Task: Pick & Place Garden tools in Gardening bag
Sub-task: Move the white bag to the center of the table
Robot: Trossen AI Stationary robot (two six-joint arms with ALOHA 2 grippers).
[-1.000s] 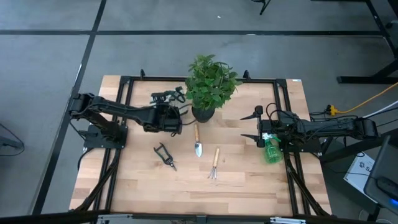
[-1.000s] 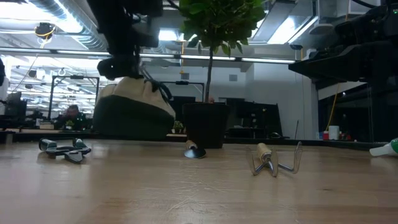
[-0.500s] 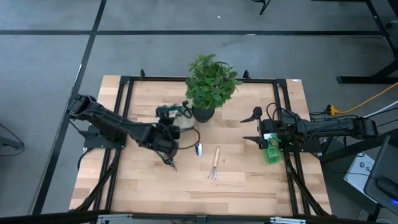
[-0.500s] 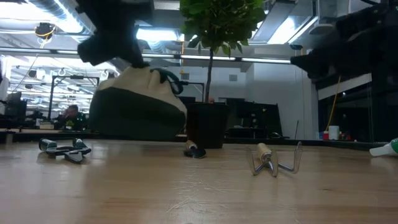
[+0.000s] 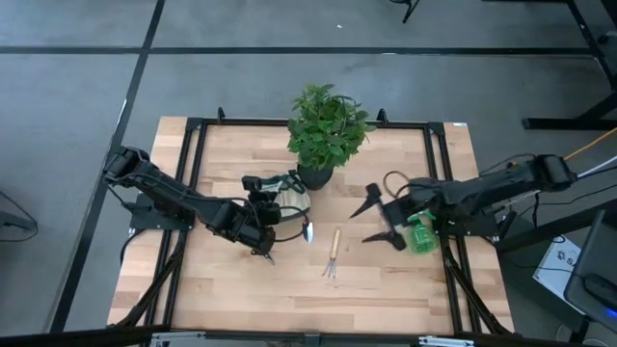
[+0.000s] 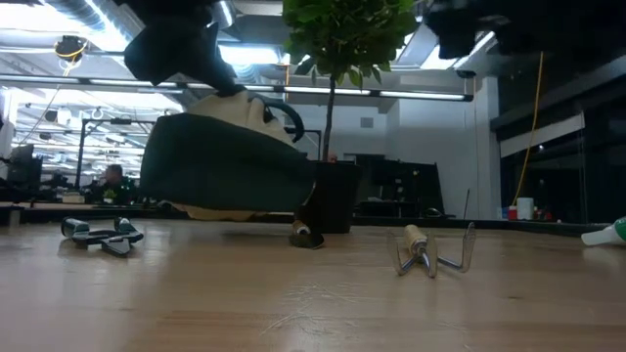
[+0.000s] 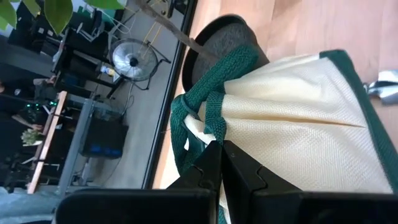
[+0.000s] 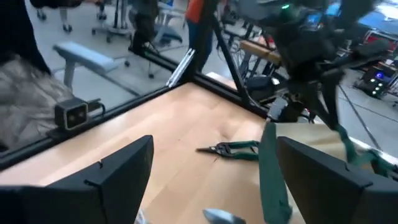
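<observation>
The beige gardening bag (image 5: 282, 193) with green trim sits tipped beside the black plant pot (image 5: 314, 176); in the low view (image 6: 225, 161) it leans over. My left gripper (image 5: 260, 216) is shut on it. The pruning shears (image 6: 103, 235) lie partly under my left arm, tip showing (image 5: 268, 256). The trowel (image 5: 308, 230) and hand fork (image 5: 333, 253) lie mid-table. The green spray bottle (image 5: 421, 235) lies at the right. My right gripper (image 5: 376, 224) is open and empty above the table, left of the bottle. My left gripper (image 7: 222, 163) pinches the bag's cream fabric at its rim (image 7: 214, 134), right beside the green handle, between its two fingers. The cloth is gathered into folds that run out from the fingers. The bag is tilted; whether its bottom rests on the table I cannot tell.
The leafy potted plant (image 5: 326, 125) stands at the far middle, close behind the bag. A black metal frame (image 5: 193, 145) runs around the table top. Bare wood lies along the near edge (image 5: 289, 299). The right wrist view shows the shears (image 8: 230, 149) ahead of my right gripper.
My left gripper has gone toward the table's near edge, drawing the bag along; the bag has shifted nearer and rightward beside the pot and tipped over further. My right gripper has swung toward the table's left, away from the spray bottle, still open.
</observation>
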